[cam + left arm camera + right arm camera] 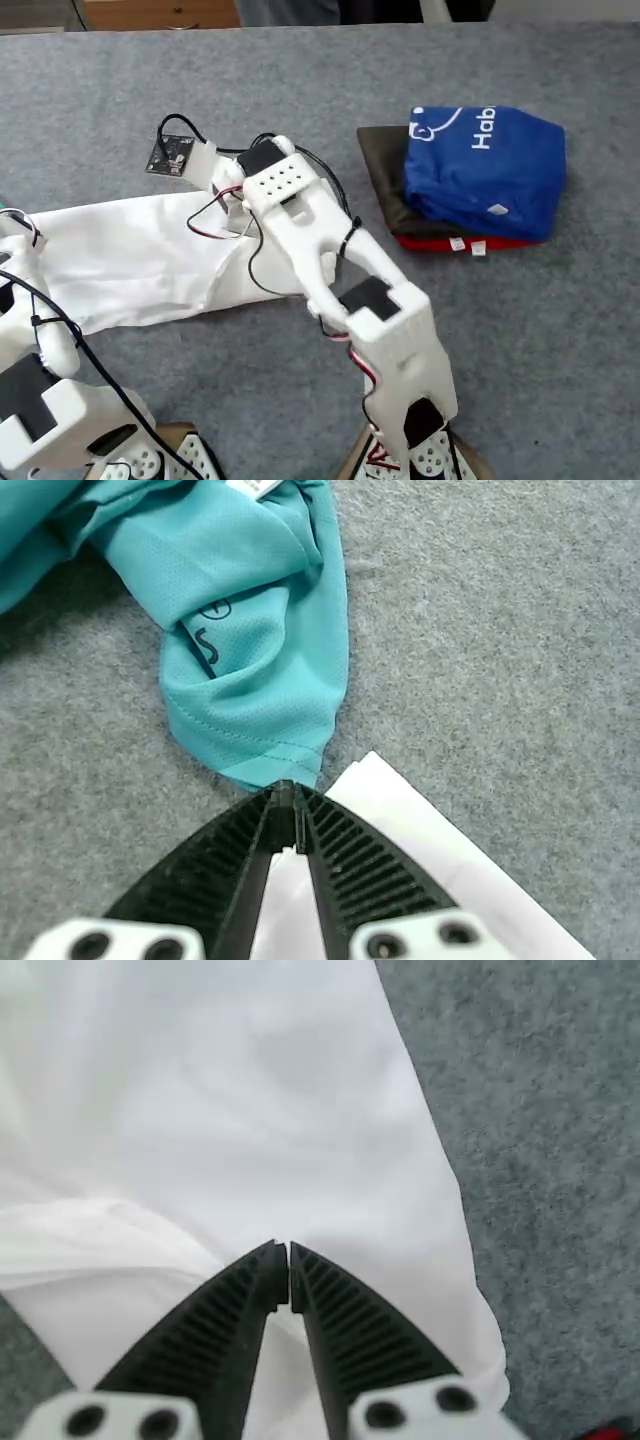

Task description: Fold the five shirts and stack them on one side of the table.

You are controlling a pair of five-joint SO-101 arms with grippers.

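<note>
Counter [560,350]: grey, carpet-like cover that carries all the shirts.
White shirt [130,260]: lies flat on the counter's left half in the high view, drawn out into a long band.
Left gripper [288,805]: fingers pressed together, empty, over the white shirt's edge just beside the teal shirt's hem.
Right gripper [282,1260]: fingers pressed together on a raised fold of the white shirt, near its right end.
Teal shirt [250,660]: crumpled on the counter, its hem next to a corner of the white shirt.
Folded stack: blue shirt [490,170] on top, red shirt [450,243] and dark brown shirt [385,175] showing beneath, on the counter's right side, well apart from the white shirt.
</note>
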